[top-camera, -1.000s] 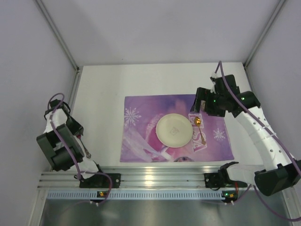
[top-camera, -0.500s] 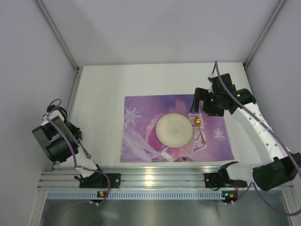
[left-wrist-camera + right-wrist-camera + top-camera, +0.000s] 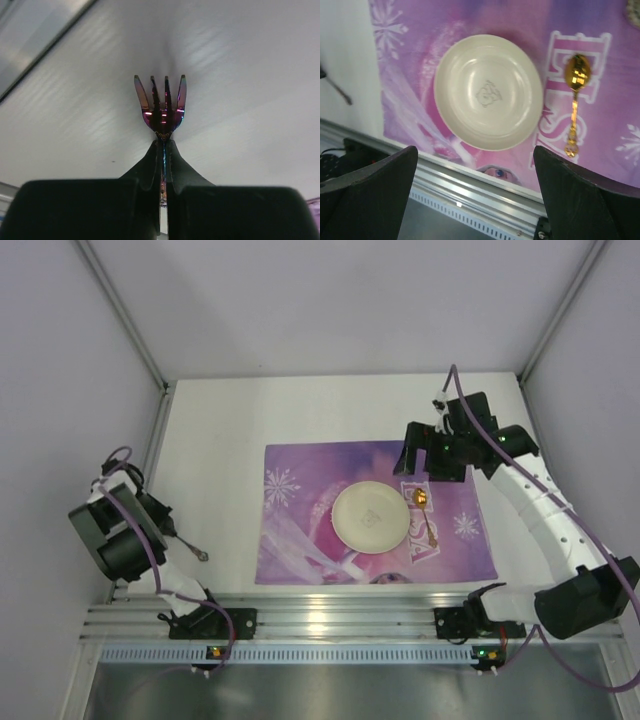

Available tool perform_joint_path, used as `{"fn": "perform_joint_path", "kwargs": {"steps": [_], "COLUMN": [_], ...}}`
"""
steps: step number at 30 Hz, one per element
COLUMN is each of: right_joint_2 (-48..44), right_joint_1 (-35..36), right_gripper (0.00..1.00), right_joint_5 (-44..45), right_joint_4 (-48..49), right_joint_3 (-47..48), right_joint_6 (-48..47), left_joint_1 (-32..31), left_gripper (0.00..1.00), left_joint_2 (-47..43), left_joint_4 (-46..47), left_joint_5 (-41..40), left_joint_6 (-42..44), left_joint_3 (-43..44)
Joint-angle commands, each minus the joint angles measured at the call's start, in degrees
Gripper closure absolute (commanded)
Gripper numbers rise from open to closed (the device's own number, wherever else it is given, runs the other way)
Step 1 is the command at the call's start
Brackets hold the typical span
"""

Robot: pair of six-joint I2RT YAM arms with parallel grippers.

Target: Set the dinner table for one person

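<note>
Here, nearest the rail point(image 3: 330, 615), the left gripper point(image 3: 164, 150) is pinched fully together on the neck of a fork point(image 3: 161, 107), just behind the tines. The tines point straight out past the fingertips. The fork sits low over the bare white table point(image 3: 215, 430) at its left side; whether the tines rest on the surface or hang just above it I cannot tell.

From above, the fork's long axis slants from the gripper toward the near right, its handle end aimed roughly at the near left corner of the purple placemat point(image 3: 300, 480). The free spot for it, as I judge it, is the strip of mat left of the plate point(image 3: 372, 517), which lies to the fork's right and a little farther back. The left arm is clearly the nearer one. The fork would need turning so that it runs alongside the plate, tines away from the rail.

Beyond the plate, a gold spoon point(image 3: 428, 520) lies on the mat just beside its right rim, bowl toward the far side. Farthest off, the right gripper point(image 3: 420, 465) hangs above the mat's far right part, spread wide and holding nothing.
</note>
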Motion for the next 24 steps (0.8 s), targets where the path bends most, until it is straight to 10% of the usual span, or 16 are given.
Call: {"fn": "perform_joint_path", "kwargs": {"steps": [1,8,24], "right_joint_2": [-0.31,5.67,1.64], "right_joint_1": [0.16,2.62,2.89], "right_gripper": [0.0,0.0,0.0], "right_joint_5": [-16.06,-39.47,-32.02], "right_joint_4": [10.26,35.02,32.43], "right_joint_3": [1.49,-2.2,-9.23], "right_joint_6": [-1.24,10.09,10.37], "left_joint_1": [-4.77,-26.03,-62.52], "left_gripper": [1.0,1.0,1.0], "left_joint_2": [-3.81,-8.13,4.78], "left_joint_4": [5.74,-3.4,-3.5], "left_joint_5": [6.19,10.5,2.95], "left_joint_6": [-1.01,-6.72,-12.08], "left_joint_3": [2.02,18.63,24.01]}}
